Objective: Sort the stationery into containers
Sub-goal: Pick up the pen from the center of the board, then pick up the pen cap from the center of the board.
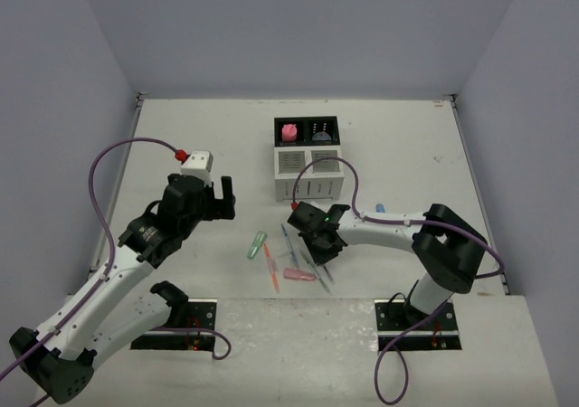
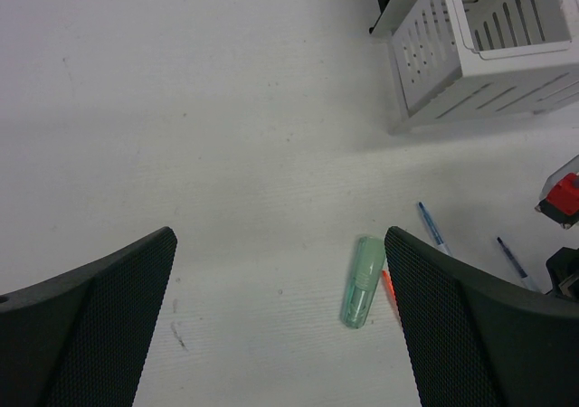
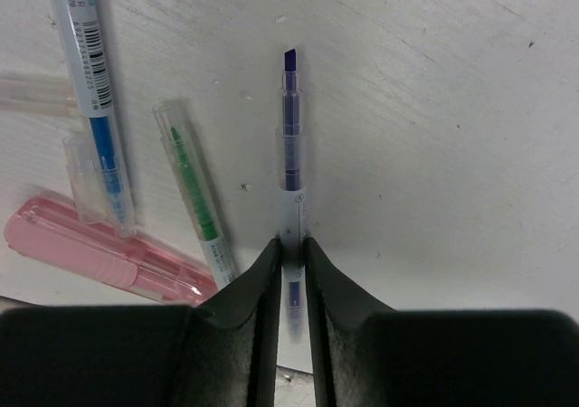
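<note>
Scuffed white table (image 1: 208, 127) with scattered pens (image 1: 290, 245), pale grey walls (image 1: 298, 27)

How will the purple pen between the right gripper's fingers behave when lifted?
Likely stiff: the purple pen is a straight plastic barrel. The right gripper pinches it far from the tip, so it may pivot. Smooth and round, it could slip or roll.

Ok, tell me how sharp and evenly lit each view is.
Top external: soft, even light, faint shadows, pens tiny. Left wrist: table and fingers sharp, green marker slightly soft. Right wrist: dark-blue pen crisp, blurring between the fingers.
</note>
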Robot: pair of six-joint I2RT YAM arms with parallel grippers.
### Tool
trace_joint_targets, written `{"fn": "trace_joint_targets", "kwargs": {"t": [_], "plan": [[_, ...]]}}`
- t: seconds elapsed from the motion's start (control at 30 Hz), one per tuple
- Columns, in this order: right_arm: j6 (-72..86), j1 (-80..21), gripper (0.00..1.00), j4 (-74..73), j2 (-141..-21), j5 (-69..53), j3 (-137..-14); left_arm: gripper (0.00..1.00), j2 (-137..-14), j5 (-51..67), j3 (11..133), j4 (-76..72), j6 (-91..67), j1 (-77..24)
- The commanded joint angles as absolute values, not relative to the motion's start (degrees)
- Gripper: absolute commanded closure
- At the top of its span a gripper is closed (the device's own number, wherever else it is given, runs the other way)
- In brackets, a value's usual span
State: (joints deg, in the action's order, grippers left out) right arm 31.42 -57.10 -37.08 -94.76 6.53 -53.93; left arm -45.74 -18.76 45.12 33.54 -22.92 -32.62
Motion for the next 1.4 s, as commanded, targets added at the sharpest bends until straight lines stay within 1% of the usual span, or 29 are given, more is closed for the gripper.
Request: {"fn": "trace_joint_targets", "kwargs": {"t": [0.0,0.07,0.23,0.37,0.47,0.53,0.6,0.67,0.7,0.77,0.87,0.9,0.97,1.03,1.13,1.17,1.2,1.23,1.27,1.37], "plan": [[31.6,-57.22,0.85,-37.53,-94.65,9.12,-54.69,0.0,-45.11,-17.57,44.62,31.38,-21.29,-32.26],[31.57,-57.21,1.0,-37.96,-94.17,9.65,-54.78,0.0,-45.0,-17.08,44.57,31.18,-21.07,-32.26],[32.32,-57.22,1.0,-39.68,-91.09,12.02,-54.62,0.0,-45.0,-15.53,45.14,30.94,-20.33,-32.26],[33.94,-56.95,1.0,-40.37,-82.0,15.83,-51.81,0.0,-44.56,-8.98,46.64,30.51,-19.97,-32.38],[36.33,-55.97,1.0,-40.71,-74.7,17.43,-49.08,0.0,-46.6,-4.05,47.26,28.69,-21.03,-33.23],[37.5,-55.27,1.0,-41.62,-69.74,18.81,-47.96,0.0,-49.59,-6.86,47.66,28.21,-22.78,-36.66],[38.35,-54.57,1.0,-42.97,-64.05,19.1,-47.0,0.0,-55.07,-14.08,49.01,28.05,-25.17,-45.45],[39.04,-54.23,1.0,-44.31,-60.94,20.29,-46.58,0.0,-59.4,-17.33,50.38,28.04,-26.29,-52.52],[39.4,-54.22,1.0,-44.94,-59.48,20.34,-46.49,0.0,-61.42,-17.97,51.0,28.04,-26.7,-52.68],[40.7,-54.22,1.0,-46.88,-54.91,21.73,-46.24,0.0,-67.78,-19.99,52.53,28.52,-30.79,-56.76],[41.74,-54.14,1.0,-48.08,-51.81,22.6,-45.83,0.01,-71.21,-23.4,54.12,29.43,-36.67,-60.69],[41.9,-54.21,1.0,-48.08,-50.23,22.74,-45.66,0.02,-72.08,-26.38,54.79,31.37,-41.25,-61.91],[42.2,-54.21,1.0,-48.08,-48.44,23.66,-45.51,0.13,-73.48,-30.59,56.03,33.76,-47.61,-64.43],[42.22,-54.14,1.0,-48.08,-47.76,24.25,-45.38,0.22,-74.75,-31.93,55.91,33.45,-51.06,-65.2],[42.1,-54.14,1.0,-48.08,-48.16,24.0,-45.26,0.34,-77.77,-29.47,56.2,30.04,-47.87,-65.92],[42.1,-54.14,1.0,-48.06,-48.18,23.99,-45.17,0.35,-79.12,-28.42,56.74,29.52,-45.76,-65.94],[42.09,-54.14,1.0,-47.9,-48.42,23.98,-45.08,0.39,-81.8,-27.37,57.51,29.26,-43.65,-66.19],[41.91,-54.14,1.0,-47.8,-48.32,23.79,-45.0,0.46,-83.03,-25.45,59.09,29.19,-39.58,-66.28],[41.74,-54.14,1.0,-47.54,-47.97,23.38,-44.9,0.64,-84.08,-24.57,59.69,29.37,-38.09,-66.44],[41.39,-54.22,1.0,-46.99,-46.89,23.09,-44.43,0.68,-85.21,-23.8,60.54,30.81,-36.38,-66.53]]}}
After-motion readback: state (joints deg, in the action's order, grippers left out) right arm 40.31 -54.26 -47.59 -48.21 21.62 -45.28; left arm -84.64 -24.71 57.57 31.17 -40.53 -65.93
